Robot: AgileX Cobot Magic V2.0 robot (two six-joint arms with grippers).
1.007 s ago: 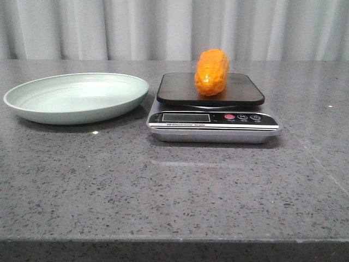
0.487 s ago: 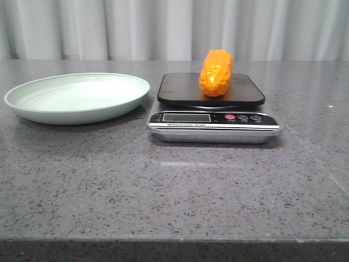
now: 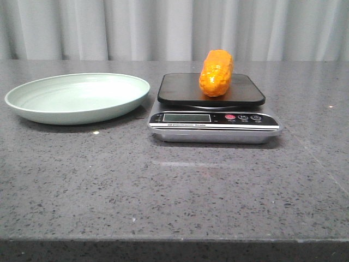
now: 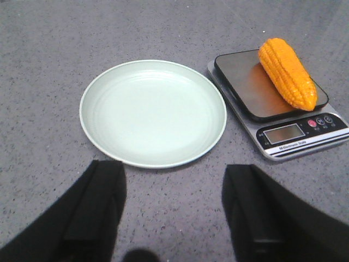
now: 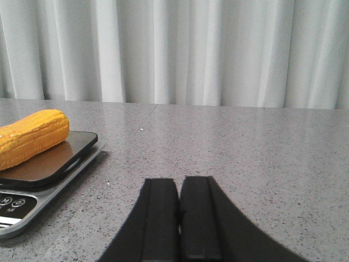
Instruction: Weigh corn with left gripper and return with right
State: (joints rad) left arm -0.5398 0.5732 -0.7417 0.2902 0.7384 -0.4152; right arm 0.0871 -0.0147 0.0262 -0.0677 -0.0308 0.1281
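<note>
The orange-yellow corn point(image 3: 216, 72) lies on the black platform of the kitchen scale point(image 3: 212, 117), right of the pale-green plate point(image 3: 79, 98), which is empty. It also shows in the left wrist view point(image 4: 287, 72) and the right wrist view point(image 5: 31, 137). My left gripper point(image 4: 173, 188) is open and empty, above the table on the near side of the plate point(image 4: 152, 112). My right gripper point(image 5: 179, 188) is shut and empty, low over the table to the right of the scale point(image 5: 32, 191). Neither gripper shows in the front view.
The grey speckled table point(image 3: 174, 191) ends in an edge at the front. A white curtain point(image 3: 174, 27) hangs behind the table. The scale's display and buttons point(image 4: 297, 130) face the front.
The corn has shifted slightly on the scale platform, settling a little to the right. The plate and scale stay in place.
</note>
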